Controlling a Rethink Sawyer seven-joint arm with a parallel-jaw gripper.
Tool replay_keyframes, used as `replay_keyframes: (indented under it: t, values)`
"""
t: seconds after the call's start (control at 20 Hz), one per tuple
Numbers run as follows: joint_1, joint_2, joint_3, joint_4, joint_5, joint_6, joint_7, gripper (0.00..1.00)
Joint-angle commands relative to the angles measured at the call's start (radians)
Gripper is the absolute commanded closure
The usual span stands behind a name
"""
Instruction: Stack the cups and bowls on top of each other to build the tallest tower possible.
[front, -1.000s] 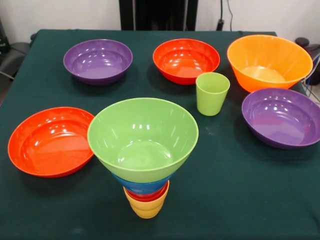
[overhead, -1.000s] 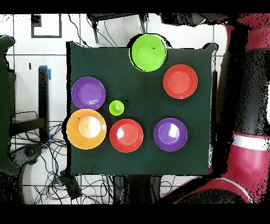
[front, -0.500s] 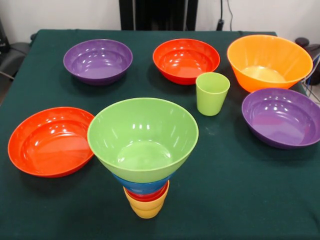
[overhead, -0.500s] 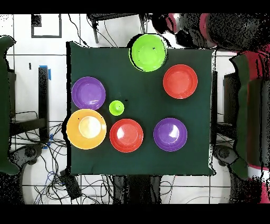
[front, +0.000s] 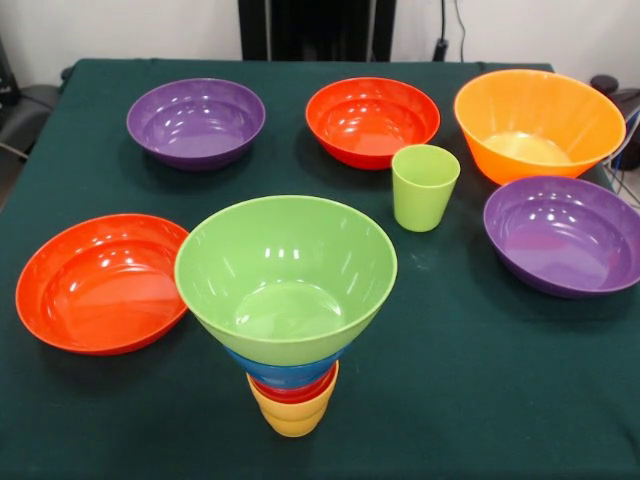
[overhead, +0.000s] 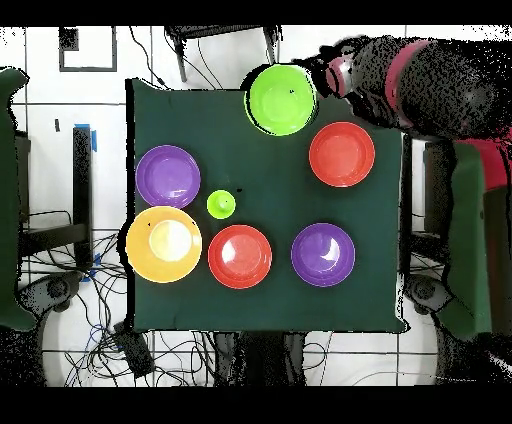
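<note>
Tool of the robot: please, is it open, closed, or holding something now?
Tool: cannot be told. Only the arm shows in the overhead view, beside the tower; nothing visibly held.

Tower (front: 288, 330) upright at near edge — green bowl (front: 286, 275) topmost, loose bowls, green cup (front: 424, 187) apart

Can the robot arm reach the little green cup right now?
Probably yes. The green cup stands alone, touching no bowl, open from above. The arm hovers past the table's corner, beside the tower.

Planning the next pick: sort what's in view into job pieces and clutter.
Job pieces: the tower, green cup, purple bowls, red-orange bowls, orange bowl.
Clutter: cables on the floor; nothing stray on the table.
</note>
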Motion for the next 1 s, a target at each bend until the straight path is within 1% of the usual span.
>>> replay_keyframes:
  t: [0.05,0.35,0.6,0.7,0.9,1.0]
  values:
    - [-0.015,-0.008,-0.036,0.225,-0.008,-0.073,0.082,0.00]
    - [-0.050,-0.018,-0.026,0.304,-0.003,-0.130,0.085,0.00]
    - [-0.072,-0.014,-0.024,0.341,-0.010,-0.171,0.078,0.00]
    - [-0.079,-0.014,-0.022,0.352,-0.008,-0.176,0.074,0.00]
    - [-0.103,-0.044,-0.011,0.389,-0.001,-0.184,0.076,0.00]
    - [-0.113,-0.043,-0.008,0.402,0.001,-0.186,0.072,0.00]
